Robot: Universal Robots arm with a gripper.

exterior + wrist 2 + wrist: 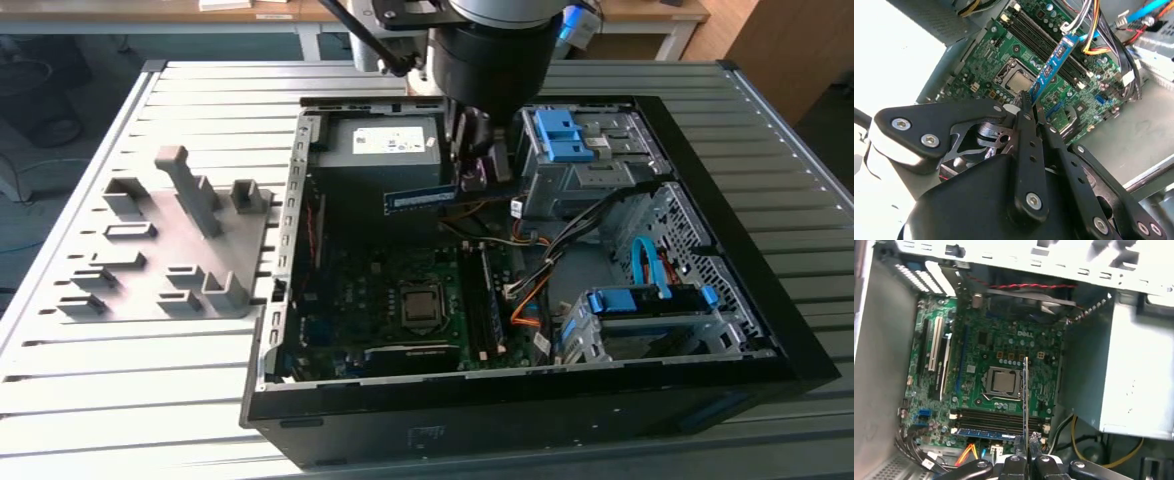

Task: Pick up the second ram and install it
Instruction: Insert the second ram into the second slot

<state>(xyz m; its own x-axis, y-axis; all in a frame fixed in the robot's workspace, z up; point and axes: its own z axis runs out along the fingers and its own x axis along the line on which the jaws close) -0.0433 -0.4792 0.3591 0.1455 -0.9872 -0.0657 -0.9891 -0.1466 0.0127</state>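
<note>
Open computer case sat on the table. Inside: one motherboard, one power supply, two blue-trimmed drive cages. One memory stick was already seated in a slot. Tool was clamped shut on the middle of the second ram: thin, flat, blue board, dark chips. It hung clear above the motherboard, at 12 o'clock of the processor socket in the exterior view. One gray holder block lay at 9 o'clock of the case.
</note>
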